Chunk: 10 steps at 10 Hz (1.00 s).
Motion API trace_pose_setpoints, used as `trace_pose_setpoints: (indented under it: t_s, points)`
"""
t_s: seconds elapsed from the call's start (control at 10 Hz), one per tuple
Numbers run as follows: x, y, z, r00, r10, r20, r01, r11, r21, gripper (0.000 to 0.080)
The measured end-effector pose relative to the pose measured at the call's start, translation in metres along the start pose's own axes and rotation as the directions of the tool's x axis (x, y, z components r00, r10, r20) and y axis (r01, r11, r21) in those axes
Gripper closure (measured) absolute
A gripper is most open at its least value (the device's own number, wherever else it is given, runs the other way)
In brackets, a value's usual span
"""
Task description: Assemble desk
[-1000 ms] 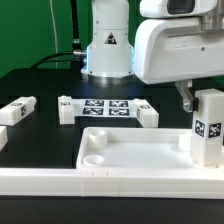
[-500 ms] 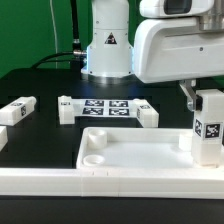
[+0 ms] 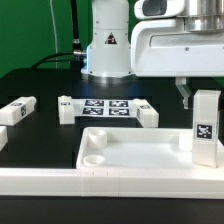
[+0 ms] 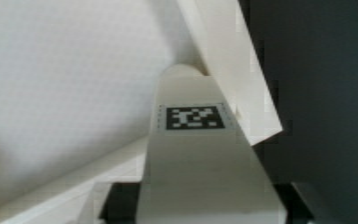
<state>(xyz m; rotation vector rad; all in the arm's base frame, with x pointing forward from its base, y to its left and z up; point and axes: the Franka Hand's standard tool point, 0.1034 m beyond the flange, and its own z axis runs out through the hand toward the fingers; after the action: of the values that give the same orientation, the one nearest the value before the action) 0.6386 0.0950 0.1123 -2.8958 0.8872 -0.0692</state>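
While clenching a leg (image 3: 205,128) in the claw (image 4: 208,203), upright at the slab's (image 3: 140,150) corner, looks barely begun, with three loose legs (image 3: 18,111) on the table.

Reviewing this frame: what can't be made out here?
Whether the gripper clamps the leg: the wrist view's edge crops its fingers; in the exterior view the leg hides one.
The socket of the desk slab under that leg: covered by the leg in both views.
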Motion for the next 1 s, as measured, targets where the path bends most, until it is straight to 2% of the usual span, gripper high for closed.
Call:
trace_pose_setpoints:
  t_s: [0.2,0.4,0.5,0.7,1.0]
  points:
    - [0.0009,0.001,0.0,0.988,0.153,0.002,-0.153,0.988,0.003,0.051]
    - [0.001,0.0019,-0.0001,0.932,0.363,0.007,-0.363,0.932,0.003,0.051]
    - [0.0009,0.0027,0.0,0.873,0.488,0.018,-0.488,0.873,0.004,0.0509]
    - [0.0,0.0023,0.0004,0.822,0.569,0.021,-0.569,0.822,-0.001,0.0509]
    - [-0.0001,0.0022,0.0007,0.829,0.559,0.021,-0.559,0.829,0.0,0.0509]
